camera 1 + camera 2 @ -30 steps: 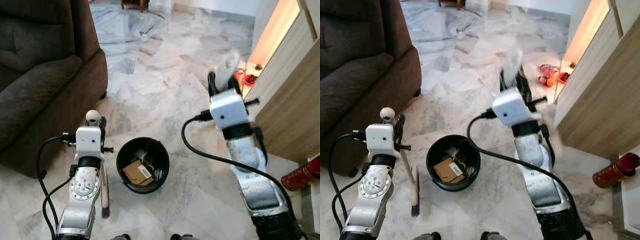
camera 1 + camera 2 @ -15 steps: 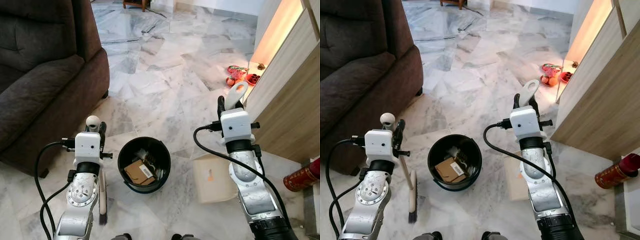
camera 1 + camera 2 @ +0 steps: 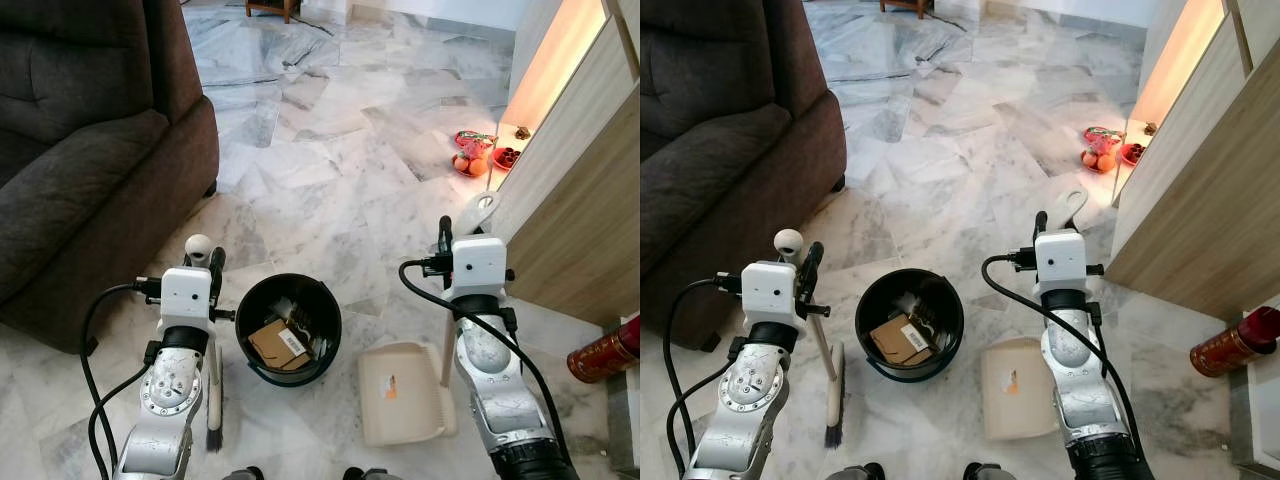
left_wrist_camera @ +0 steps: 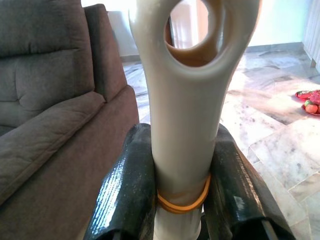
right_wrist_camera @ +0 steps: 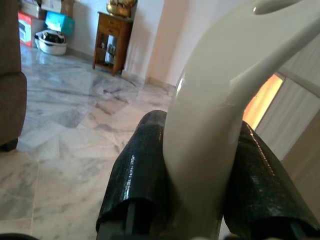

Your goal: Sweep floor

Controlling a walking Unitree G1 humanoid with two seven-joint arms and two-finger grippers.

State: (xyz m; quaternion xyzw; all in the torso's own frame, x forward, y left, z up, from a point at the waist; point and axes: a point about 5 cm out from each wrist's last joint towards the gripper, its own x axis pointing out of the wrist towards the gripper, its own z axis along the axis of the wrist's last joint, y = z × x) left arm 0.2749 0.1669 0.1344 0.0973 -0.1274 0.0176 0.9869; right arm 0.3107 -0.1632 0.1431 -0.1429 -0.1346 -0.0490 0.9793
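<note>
My left gripper (image 3: 207, 268) is shut on the cream handle of a small brush (image 3: 213, 385). The brush stands upright, bristles on the marble floor just left of a black bin (image 3: 287, 328) holding cardboard scraps. In the left wrist view both black fingers (image 4: 127, 190) clamp the brush handle (image 4: 182, 125) above a yellow rubber band. My right gripper (image 3: 446, 236) is shut on the upright handle of a cream dustpan (image 3: 400, 395). Its tray lies flat on the floor right of the bin. The right wrist view has the dustpan handle (image 5: 205, 130) pinched between the fingers (image 5: 135, 170).
A dark brown sofa (image 3: 80, 150) fills the left side. A wooden cabinet (image 3: 585, 200) runs along the right, with a red canister (image 3: 600, 355) at its foot and a red plate of fruit (image 3: 478, 155) further back. Open marble floor (image 3: 330, 150) stretches ahead.
The right arm has come down from a raised position, and the dustpan now lies on the floor beside the bin. The left gripper and brush shifted slightly toward the bin.
</note>
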